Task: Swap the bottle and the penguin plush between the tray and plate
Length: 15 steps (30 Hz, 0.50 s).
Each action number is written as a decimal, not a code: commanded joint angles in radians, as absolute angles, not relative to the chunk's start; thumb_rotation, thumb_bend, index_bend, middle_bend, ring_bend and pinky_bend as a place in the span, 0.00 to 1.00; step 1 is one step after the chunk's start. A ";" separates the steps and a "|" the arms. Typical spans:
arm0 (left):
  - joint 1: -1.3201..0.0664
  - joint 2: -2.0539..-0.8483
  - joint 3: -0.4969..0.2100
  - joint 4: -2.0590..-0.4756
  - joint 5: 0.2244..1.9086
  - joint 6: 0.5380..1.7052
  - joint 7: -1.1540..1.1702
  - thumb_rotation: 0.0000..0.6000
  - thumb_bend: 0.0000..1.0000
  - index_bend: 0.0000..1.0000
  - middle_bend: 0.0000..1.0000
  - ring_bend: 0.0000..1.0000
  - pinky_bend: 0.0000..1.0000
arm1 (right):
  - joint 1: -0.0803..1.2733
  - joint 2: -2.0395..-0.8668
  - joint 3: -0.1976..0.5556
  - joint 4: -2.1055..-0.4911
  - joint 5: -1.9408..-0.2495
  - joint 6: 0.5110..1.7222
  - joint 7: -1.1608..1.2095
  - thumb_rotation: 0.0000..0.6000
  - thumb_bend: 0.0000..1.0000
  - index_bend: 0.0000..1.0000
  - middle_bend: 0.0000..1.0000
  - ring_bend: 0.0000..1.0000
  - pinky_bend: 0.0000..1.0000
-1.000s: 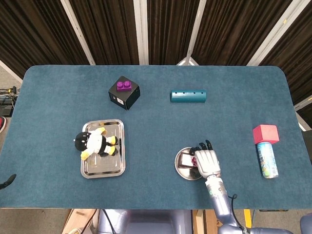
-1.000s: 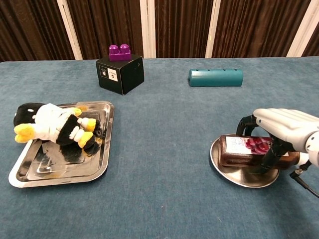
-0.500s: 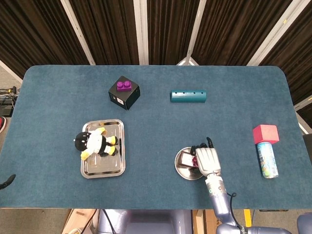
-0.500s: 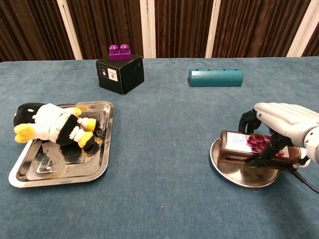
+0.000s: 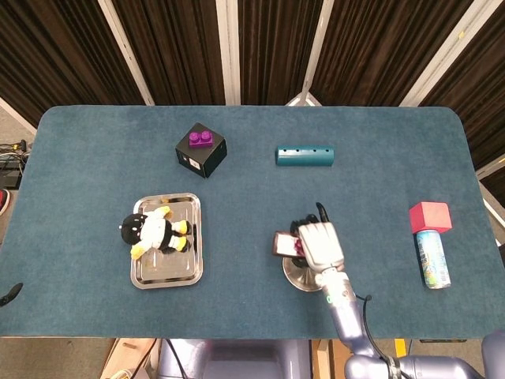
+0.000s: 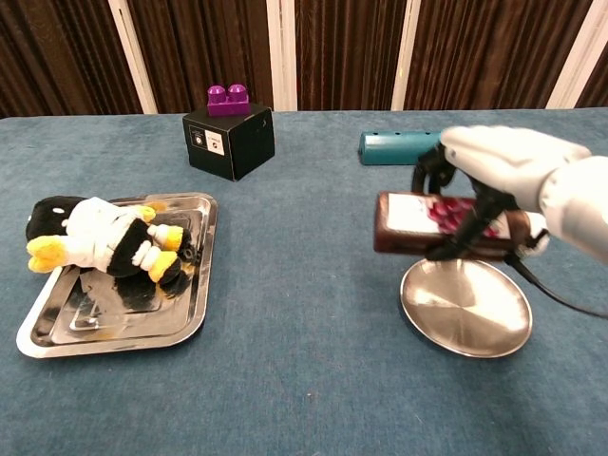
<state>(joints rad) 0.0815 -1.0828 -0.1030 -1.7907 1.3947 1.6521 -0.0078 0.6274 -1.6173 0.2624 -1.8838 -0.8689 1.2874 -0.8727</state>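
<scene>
The right hand (image 6: 503, 166) gripped the bottle (image 6: 418, 224) from above, its fingers (image 6: 472, 217) clamped around the dark body, and held it lying level in the air over the plate (image 6: 465, 309) — no longer touching the metal. The bottle's white label with purple fruit faced the chest camera. In the head view the right hand (image 5: 319, 245) covered most of the bottle (image 5: 282, 244), whose end stuck out toward the tray side, and only the near edge of the plate (image 5: 298, 274) showed beneath the wrist. The plate itself held nothing.

On the left of the bench (image 5: 252, 158), the steel tray (image 6: 180, 318) carried the penguin plush (image 6: 100, 237), which lay on its side with its black head hanging past the tray's far-left rim and its yellow feet pointing inward.

Further back stood a black box (image 5: 200, 151) with a purple brick (image 5: 200, 140) on top, and a teal bar (image 5: 304, 156) — well apart from one another. At the right edge, a red block (image 5: 430, 216) touched a spray can (image 5: 432, 259) lying flat. Only a fingertip of the left hand showed, at the left edge of the head view.
</scene>
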 commanded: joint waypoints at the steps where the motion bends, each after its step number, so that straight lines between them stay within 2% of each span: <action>1: 0.080 -1.085 -0.107 -1.791 1.387 1.650 -0.002 1.00 0.23 0.13 0.02 0.00 0.13 | 0.714 -1.622 0.350 -1.867 -0.779 1.230 -0.918 1.00 0.22 0.57 0.53 0.28 0.00; 8: 0.072 -1.091 -0.115 -1.794 1.363 1.637 0.021 1.00 0.23 0.13 0.02 0.00 0.13 | 0.860 -1.659 0.449 -1.740 -0.630 1.155 -0.950 1.00 0.22 0.57 0.53 0.28 0.00; 15: 0.067 -1.102 -0.129 -1.797 1.334 1.633 0.033 1.00 0.23 0.13 0.02 0.00 0.13 | 0.963 -1.742 0.442 -1.590 -0.557 1.093 -0.938 1.00 0.22 0.57 0.53 0.28 0.00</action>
<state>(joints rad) 0.0686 -1.0994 -0.1265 -1.7964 1.3380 1.6342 0.0309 0.9365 -1.7096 0.4452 -1.6345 -0.5793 1.1192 -0.9436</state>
